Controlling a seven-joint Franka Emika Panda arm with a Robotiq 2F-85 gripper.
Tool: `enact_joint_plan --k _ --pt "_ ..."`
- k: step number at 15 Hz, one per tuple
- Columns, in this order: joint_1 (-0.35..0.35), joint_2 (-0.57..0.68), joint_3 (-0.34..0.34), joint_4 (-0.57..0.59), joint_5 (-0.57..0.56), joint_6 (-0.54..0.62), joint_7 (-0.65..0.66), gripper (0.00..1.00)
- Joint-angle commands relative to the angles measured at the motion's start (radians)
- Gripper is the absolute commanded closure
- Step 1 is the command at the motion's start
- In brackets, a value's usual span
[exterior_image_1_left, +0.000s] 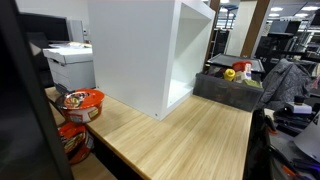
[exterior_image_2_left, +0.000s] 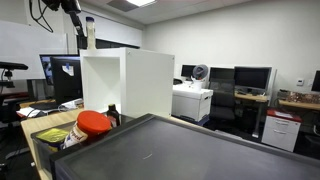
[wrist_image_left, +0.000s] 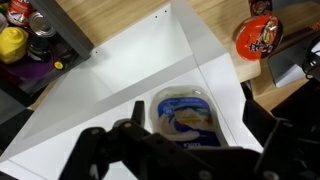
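My gripper (wrist_image_left: 192, 105) hangs wide open over the blue-and-white tub (wrist_image_left: 185, 125) on the white cabinet (wrist_image_left: 100, 95), so I judge the tub not yet grasped.

Air above the tub (wrist_image_left: 186, 117) atop the white cabinet (exterior_image_1_left: 135, 50) lies open.

Plainly an open-plan office lab: dark monitors (exterior_image_2_left: 252, 78) lined up on desks (exterior_image_2_left: 300, 101), a white storage box (exterior_image_1_left: 70, 62) beside the wooden table (exterior_image_1_left: 200, 140), a desk fan (exterior_image_2_left: 200, 72), ceiling light panels (exterior_image_2_left: 130, 4), and cluttered workstations (exterior_image_1_left: 290, 60) at the back.
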Motion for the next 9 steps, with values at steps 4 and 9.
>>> enact_joint_plan --k 4,9 --pt "-0.005 0.009 0.014 -0.010 -0.094 0.048 0.051 0.00" --pt "-0.002 0.011 0.009 -0.019 -0.119 0.087 0.051 0.00"
